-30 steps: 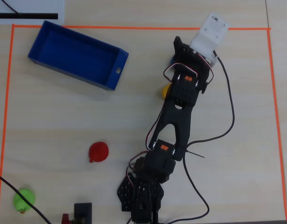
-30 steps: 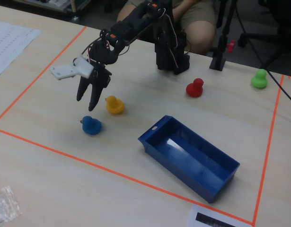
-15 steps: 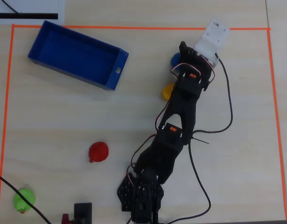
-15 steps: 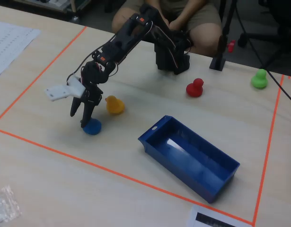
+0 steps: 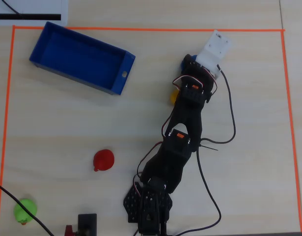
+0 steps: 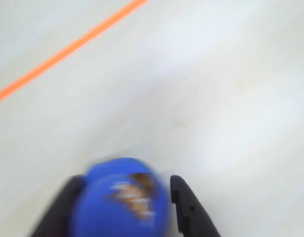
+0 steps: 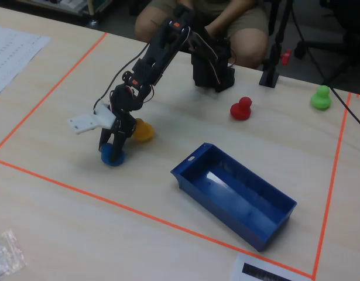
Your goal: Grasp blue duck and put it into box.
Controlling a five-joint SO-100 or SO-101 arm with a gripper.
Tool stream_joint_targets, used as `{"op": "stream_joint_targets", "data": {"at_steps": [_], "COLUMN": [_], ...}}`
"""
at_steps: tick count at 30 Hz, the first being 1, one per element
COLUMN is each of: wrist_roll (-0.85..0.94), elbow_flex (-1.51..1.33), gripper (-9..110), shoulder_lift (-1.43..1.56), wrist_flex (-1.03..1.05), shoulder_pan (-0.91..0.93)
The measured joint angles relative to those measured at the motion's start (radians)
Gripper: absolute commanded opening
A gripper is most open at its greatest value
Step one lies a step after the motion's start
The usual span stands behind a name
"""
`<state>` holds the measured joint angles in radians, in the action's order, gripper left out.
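Blue duck (image 6: 121, 200) sits pinched between the hand's (image 6: 123, 207) fingers low in the wrist view, apparently on the bench; lift and carry to box (image 7: 235, 196) remain.

Other toys on the surface (image 5: 67, 128)

A red duck (image 5: 103, 160) sits near the middle, a green duck (image 5: 25, 211) in a corner, and a yellow duck (image 7: 143, 130) inside the orange tape line (image 5: 141, 29).

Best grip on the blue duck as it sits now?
Across the round body, from above. In the wrist view the gripper already straddles the blue duck, one finger on each flank. The yellow duck sits close beside it in the fixed view, so a low sideways approach looks likely to knock it.
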<state>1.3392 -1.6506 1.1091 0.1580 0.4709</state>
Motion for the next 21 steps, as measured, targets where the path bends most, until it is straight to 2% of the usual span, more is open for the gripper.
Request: {"op": "stream_joint_targets", "data": {"at_steps": [5, 8, 14, 21], "wrist_roll": [-0.063, -0.149, -0.390, -0.637], "elbow_flex": [-0.020, -0.008, 0.173, 0.486], "gripper": [0, 0, 0, 0], "shoulder_lift": [0.008, 0.051, 0.296, 0.370], "wrist_flex": [-0.048, 0.043, 0.479, 0.991], "shoulder_pan": [-0.002, 0.000, -0.133, -0.502]}}
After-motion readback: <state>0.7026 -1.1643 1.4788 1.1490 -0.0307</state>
